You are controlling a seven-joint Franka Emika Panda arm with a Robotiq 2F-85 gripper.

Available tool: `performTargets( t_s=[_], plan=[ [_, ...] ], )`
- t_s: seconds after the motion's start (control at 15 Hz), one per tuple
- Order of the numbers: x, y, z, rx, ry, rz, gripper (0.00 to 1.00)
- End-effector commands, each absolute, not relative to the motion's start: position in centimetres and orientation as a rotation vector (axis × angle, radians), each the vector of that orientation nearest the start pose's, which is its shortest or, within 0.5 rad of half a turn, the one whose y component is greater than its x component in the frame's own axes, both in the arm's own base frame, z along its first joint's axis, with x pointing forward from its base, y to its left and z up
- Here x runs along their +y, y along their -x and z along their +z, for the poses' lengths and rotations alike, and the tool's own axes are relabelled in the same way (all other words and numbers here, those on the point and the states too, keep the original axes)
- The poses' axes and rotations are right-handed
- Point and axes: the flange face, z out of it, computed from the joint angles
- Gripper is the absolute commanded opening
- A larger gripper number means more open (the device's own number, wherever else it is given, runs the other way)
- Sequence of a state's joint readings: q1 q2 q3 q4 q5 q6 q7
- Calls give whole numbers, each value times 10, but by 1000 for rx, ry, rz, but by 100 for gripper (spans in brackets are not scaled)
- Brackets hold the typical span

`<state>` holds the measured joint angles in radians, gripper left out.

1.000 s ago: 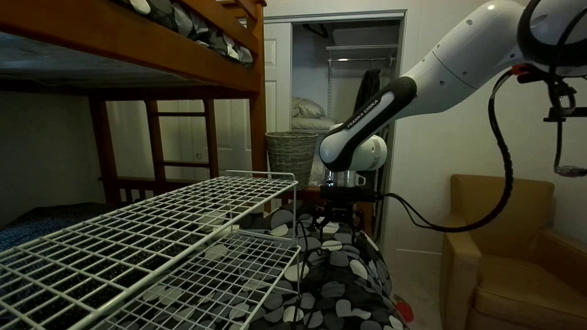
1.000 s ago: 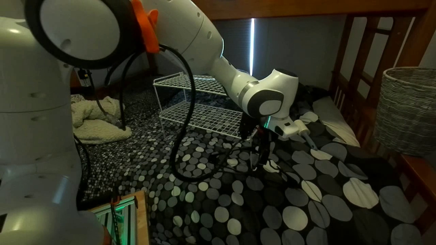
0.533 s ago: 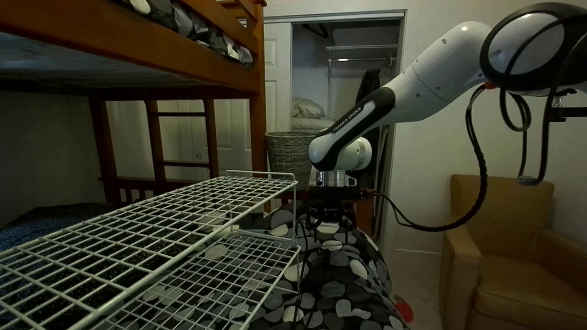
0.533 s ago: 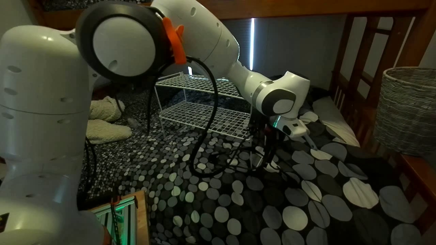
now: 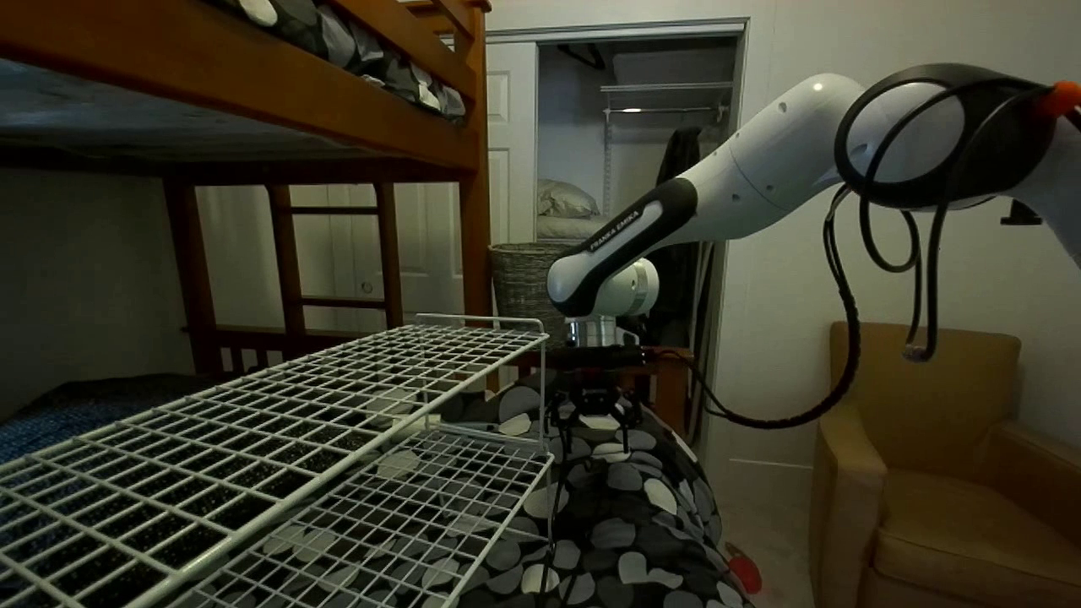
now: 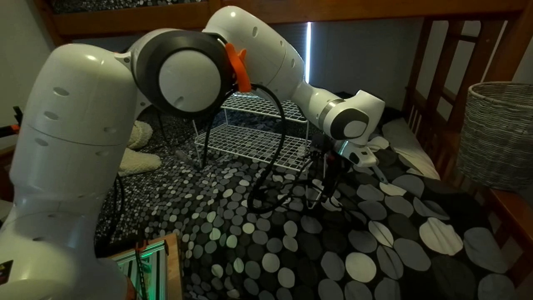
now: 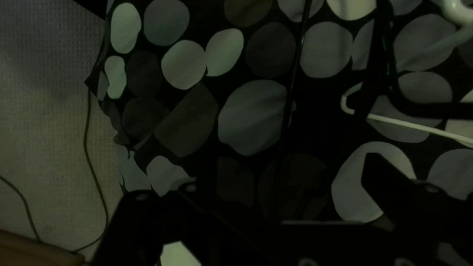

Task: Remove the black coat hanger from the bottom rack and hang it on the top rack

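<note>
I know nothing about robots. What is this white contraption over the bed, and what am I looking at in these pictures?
That is a jointed robot arm, steered by a person; its black jaws do the grasping. Two views are taken from outside it; the dark close one is from its wrist, looking down past the jaws. On the spotted bedding stands a white two-tier wire rack. The slim black rods in that wrist view appear to be the black coat hanger, meant to go from the bottom rack to the top one. The jaws stand apart, so nothing looks gripped.
</note>
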<state>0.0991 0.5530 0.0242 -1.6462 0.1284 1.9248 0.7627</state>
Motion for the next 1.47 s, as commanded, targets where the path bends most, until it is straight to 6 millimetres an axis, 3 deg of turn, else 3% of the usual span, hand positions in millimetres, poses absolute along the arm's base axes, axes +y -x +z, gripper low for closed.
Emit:
performTargets(
  t_s=[0.0, 0.07, 0.27, 0.73, 1.07, 1.4],
  plan=[
    [95, -659, 265, 1114, 2929, 539, 100],
    [98, -661, 263, 1118, 2931, 555, 92],
    [101, -665, 260, 1145, 2938, 596, 56],
    [104, -669, 256, 1172, 2936, 641, 2],
    [104, -666, 275, 1198, 2941, 596, 2],
    [109, -650, 315, 1173, 2995, 582, 2]
  ],
)
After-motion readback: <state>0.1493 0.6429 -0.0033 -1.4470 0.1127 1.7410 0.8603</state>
